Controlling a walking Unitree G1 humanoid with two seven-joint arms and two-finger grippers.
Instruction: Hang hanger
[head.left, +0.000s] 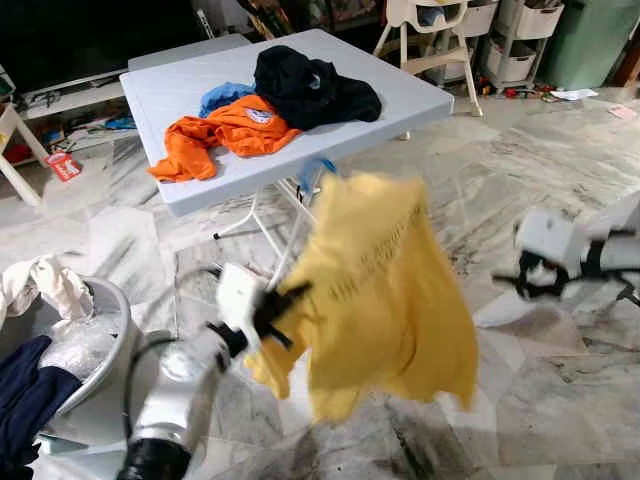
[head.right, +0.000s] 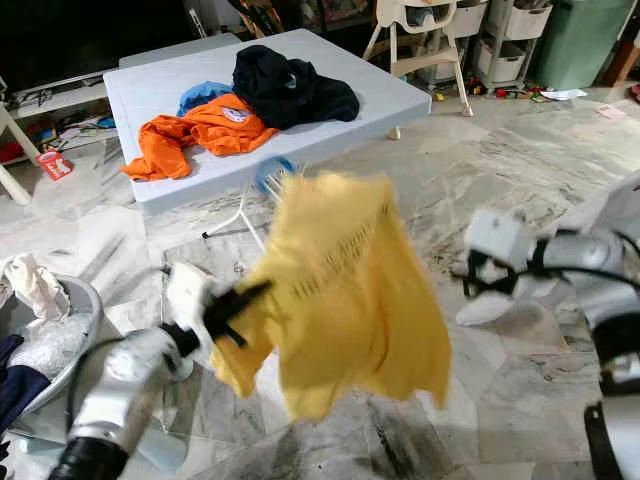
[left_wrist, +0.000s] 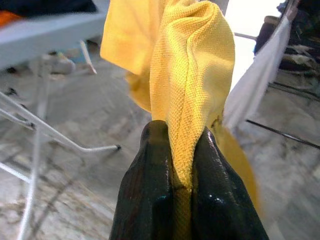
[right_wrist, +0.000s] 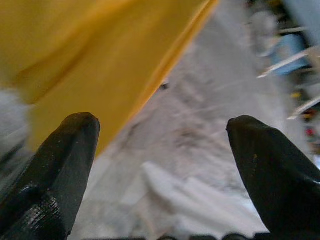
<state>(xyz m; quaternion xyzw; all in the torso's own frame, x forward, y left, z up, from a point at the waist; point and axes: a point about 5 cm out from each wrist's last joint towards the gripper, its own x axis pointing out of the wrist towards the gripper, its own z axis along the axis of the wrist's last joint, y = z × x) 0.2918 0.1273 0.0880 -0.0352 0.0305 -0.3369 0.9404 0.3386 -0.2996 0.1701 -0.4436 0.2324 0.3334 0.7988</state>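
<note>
A yellow shirt (head.left: 385, 290) hangs in the air in front of me, blurred by motion. My left gripper (head.left: 288, 303) is shut on the shirt's lower left edge; in the left wrist view a fold of yellow cloth (left_wrist: 192, 75) is pinched between the two black fingers (left_wrist: 150, 190). My right gripper (head.left: 520, 282) hovers open to the right of the shirt, apart from it, and its wide-spread fingers (right_wrist: 65, 155) point at the yellow cloth (right_wrist: 80, 55). A small blue object (head.right: 272, 172) peeks out behind the shirt's top; I cannot tell what it is.
A white folding table (head.left: 400, 95) stands behind, with orange (head.left: 235, 128), black (head.left: 310, 85) and blue (head.left: 225, 95) clothes on it. A grey basket (head.left: 110, 310) of laundry sits at my lower left. A white high chair (head.left: 430, 40) and shelves stand at the back. The floor is marble.
</note>
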